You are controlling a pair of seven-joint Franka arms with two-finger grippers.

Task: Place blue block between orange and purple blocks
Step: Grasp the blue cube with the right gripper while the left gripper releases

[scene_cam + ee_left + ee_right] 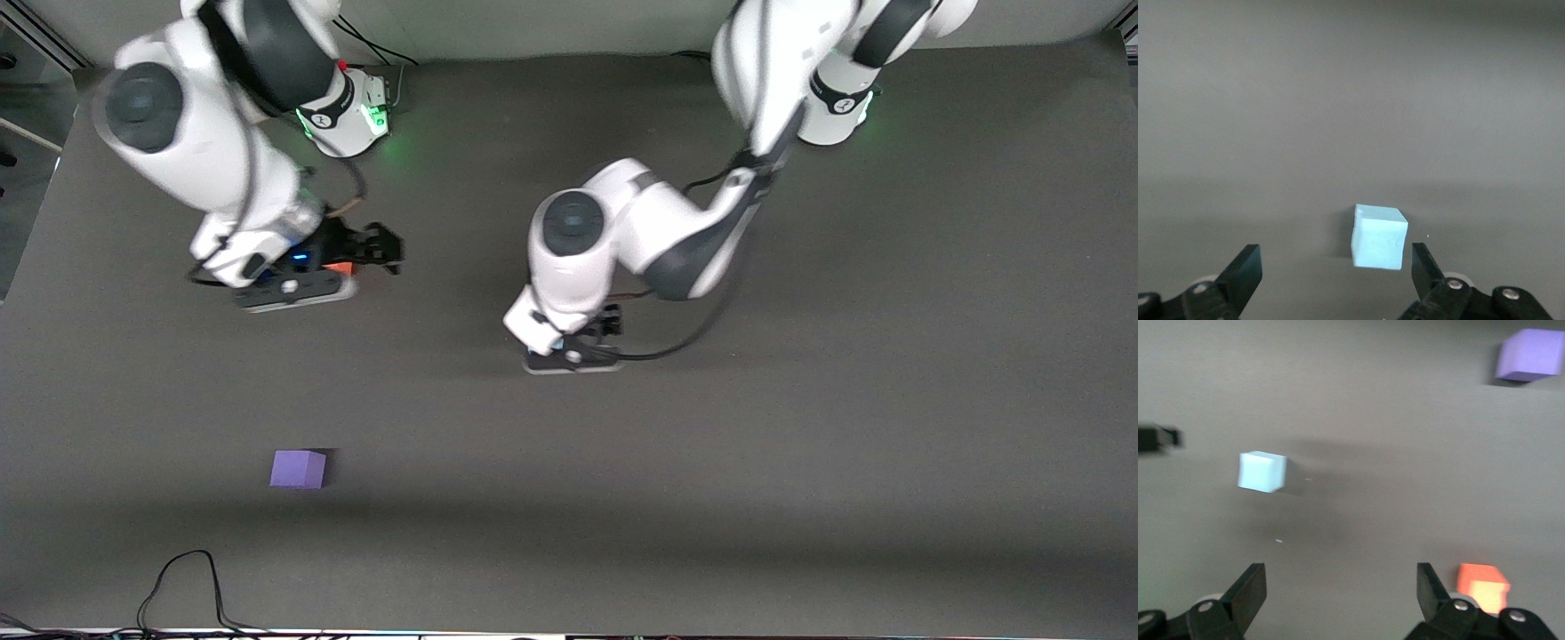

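Observation:
The blue block (1379, 237) sits on the dark table, in line with the gap of my open left gripper (1336, 267) and close to one finger. In the front view my left hand (609, 322) hides it. It also shows in the right wrist view (1261, 471). The orange block (336, 267) lies partly under my right gripper (382, 249). That gripper (1341, 587) is open and empty, and the orange block (1483, 587) lies just outside one finger. The purple block (299, 468) lies nearer to the front camera, at the right arm's end; it also shows in the right wrist view (1530, 355).
A black cable (187, 587) loops at the table's front edge near the right arm's end. The dark table mat (800, 444) stretches toward the left arm's end. A tip of the left gripper's finger (1158, 439) shows in the right wrist view.

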